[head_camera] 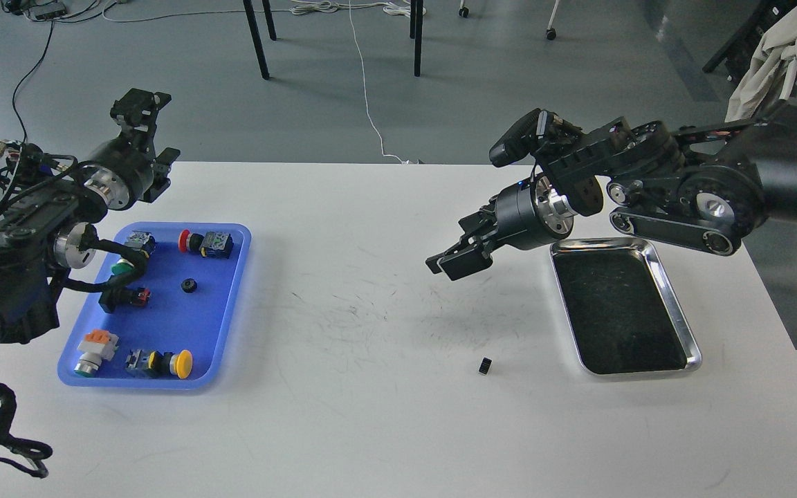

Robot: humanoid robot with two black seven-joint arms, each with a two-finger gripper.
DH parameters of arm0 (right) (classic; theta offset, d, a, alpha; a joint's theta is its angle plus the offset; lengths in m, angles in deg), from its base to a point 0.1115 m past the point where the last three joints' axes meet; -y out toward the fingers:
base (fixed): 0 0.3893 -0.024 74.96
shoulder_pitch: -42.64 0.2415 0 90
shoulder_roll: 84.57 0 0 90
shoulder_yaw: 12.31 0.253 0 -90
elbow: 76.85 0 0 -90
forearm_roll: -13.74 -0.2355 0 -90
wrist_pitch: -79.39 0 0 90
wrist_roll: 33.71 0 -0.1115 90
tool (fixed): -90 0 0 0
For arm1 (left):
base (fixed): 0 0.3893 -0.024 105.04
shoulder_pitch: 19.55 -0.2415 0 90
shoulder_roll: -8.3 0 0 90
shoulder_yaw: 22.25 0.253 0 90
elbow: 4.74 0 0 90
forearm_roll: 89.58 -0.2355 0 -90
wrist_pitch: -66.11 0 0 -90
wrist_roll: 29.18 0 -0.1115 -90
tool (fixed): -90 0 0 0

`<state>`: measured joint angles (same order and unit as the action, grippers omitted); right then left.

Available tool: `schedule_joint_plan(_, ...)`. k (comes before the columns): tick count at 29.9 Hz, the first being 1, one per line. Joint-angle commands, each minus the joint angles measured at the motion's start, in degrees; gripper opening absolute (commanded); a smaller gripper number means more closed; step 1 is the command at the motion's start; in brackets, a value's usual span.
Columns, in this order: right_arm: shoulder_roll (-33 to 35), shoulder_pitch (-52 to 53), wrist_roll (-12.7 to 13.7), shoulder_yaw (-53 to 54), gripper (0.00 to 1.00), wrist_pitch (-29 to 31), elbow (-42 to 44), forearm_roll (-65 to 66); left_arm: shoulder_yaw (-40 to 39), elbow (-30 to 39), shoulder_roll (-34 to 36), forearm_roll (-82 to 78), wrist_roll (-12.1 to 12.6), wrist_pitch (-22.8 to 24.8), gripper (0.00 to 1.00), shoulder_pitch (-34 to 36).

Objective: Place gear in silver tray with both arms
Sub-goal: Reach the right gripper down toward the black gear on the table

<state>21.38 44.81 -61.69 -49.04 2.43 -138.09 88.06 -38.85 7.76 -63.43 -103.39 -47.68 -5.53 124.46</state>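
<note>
My right claw [455,264] hangs above the desk [385,429], fingers parted and holding nothing, just left of the silver tray [675,315], which lies bare at the desk's right side. A small black block [485,366] rests on the desk, near the tray's lower left corner. My left claw [141,131] is raised beyond the blue tray [225,304] of buttons; its fingers stand apart, empty.

The white table [385,429] is showing faint grey scuff marks just left of the silver tray [675,304], whose bottom is looking dark and dull. Well left of it, a blue tray [232,304] is holding red, yellow, green and orange parts and a small black gear [189,285].
</note>
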Motion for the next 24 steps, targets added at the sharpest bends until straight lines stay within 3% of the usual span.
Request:
schedule_joint_plan(1,-0.57,1.95,-0.02,-3.07,0.94,-0.04,-1.77,5.82,0.16,-1.07,-0.51,0.01,0.05,0.01,0.97,-0.39)
schedule_joint_plan(7,-0.57,2.57,-0.02,-6.69,0.83,-0.13,-2.30,13.39,0.16,-1.42,-0.51,0.01,0.05,0.01,0.97,-0.66)
schedule_joint_plan(20,-4.44,3.10,-0.02,-6.95,0.83,0.05,-6.43,13.22,0.42,-1.59,-0.25,0.01,0.05,-0.16,0.97,-0.75)
schedule_joint_plan(24,-4.79,3.36,-0.02,-6.95,0.83,2.68,-7.05,12.96,0.60,-2.30,-0.16,-0.08,0.05,-0.07,0.97,-0.75)
